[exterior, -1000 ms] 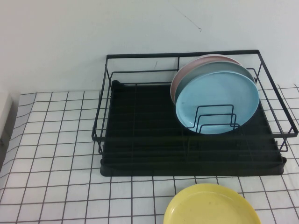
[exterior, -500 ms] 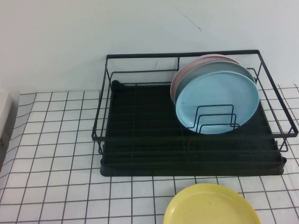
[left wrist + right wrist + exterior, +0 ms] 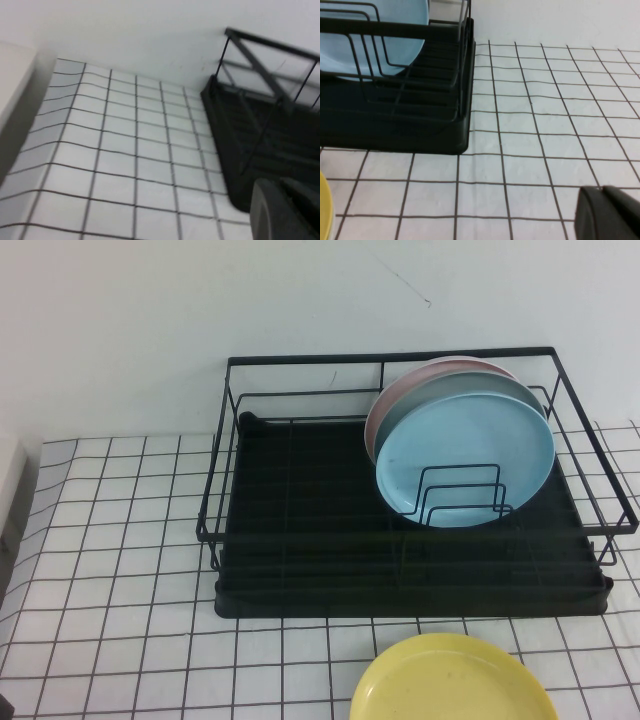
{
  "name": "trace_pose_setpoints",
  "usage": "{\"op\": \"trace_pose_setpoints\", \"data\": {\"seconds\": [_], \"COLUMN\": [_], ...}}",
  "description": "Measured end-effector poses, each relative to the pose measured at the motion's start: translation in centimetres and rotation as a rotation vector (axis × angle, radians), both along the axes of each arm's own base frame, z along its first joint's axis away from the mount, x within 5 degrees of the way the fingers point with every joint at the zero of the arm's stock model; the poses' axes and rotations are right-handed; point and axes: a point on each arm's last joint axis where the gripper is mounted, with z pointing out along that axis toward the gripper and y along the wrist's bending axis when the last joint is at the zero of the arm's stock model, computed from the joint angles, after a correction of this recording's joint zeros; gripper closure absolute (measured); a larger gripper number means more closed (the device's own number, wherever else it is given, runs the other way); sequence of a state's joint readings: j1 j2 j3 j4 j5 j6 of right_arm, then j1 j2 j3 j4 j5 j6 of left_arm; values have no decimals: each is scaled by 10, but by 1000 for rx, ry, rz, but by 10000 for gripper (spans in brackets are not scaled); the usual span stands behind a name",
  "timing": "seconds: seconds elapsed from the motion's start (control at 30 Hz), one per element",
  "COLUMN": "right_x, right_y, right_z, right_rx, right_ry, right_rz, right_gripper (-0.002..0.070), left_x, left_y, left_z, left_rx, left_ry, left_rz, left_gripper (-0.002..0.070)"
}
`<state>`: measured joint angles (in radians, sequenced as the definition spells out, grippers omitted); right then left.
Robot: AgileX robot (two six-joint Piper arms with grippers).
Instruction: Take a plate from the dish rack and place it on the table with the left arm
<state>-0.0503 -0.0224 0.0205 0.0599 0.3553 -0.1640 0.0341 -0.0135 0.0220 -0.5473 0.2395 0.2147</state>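
The sky-blue plate (image 3: 465,455) stands on edge in the wire dividers at the right of the black dish rack (image 3: 300,540), in front of a grey plate (image 3: 452,390) and a pink plate (image 3: 395,392). It also shows in the right wrist view (image 3: 375,30). The rack stands on the grid-cloth table (image 3: 110,540). My left gripper (image 3: 282,210) is shut and empty, low over the cloth by the rack's left front corner (image 3: 260,135). My right gripper (image 3: 605,212) is shut and empty over the cloth to the right of the rack (image 3: 420,125). Only a bit of my left gripper shows in the high view.
A yellow plate (image 3: 450,685) lies flat on the table in front of the rack; its edge shows in the right wrist view (image 3: 324,210). A white object (image 3: 8,490) stands at the table's left edge. A white wall rises behind the rack.
A small dark shape has come in at the bottom left corner of the high view. The plates and the rack have not moved.
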Motion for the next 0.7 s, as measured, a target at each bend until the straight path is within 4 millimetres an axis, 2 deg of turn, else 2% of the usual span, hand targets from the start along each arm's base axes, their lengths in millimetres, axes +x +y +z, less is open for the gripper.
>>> {"op": "trace_pose_setpoints", "data": {"seconds": [0.17, 0.27, 0.47, 0.57, 0.7], "right_x": [0, 0, 0, 0, 0], "right_y": [0, 0, 0, 0, 0], "right_z": [0, 0, 0, 0, 0], "right_rx": [0, 0, 0, 0, 0], "right_ry": [0, 0, 0, 0, 0], "right_rz": [0, 0, 0, 0, 0], "right_gripper": [678, 678, 678, 678, 678], "left_x": [1, 1, 1, 4, 15], "left_y": [-3, -1, 0, -4, -14], "left_z": [7, 11, 12, 14, 49], "left_rx": [-293, -372, -376, -362, -292], "left_ry": [-45, -72, -87, -17, 102], "left_rz": [6, 24, 33, 0, -113], "left_gripper": [678, 678, 678, 678, 678]}}
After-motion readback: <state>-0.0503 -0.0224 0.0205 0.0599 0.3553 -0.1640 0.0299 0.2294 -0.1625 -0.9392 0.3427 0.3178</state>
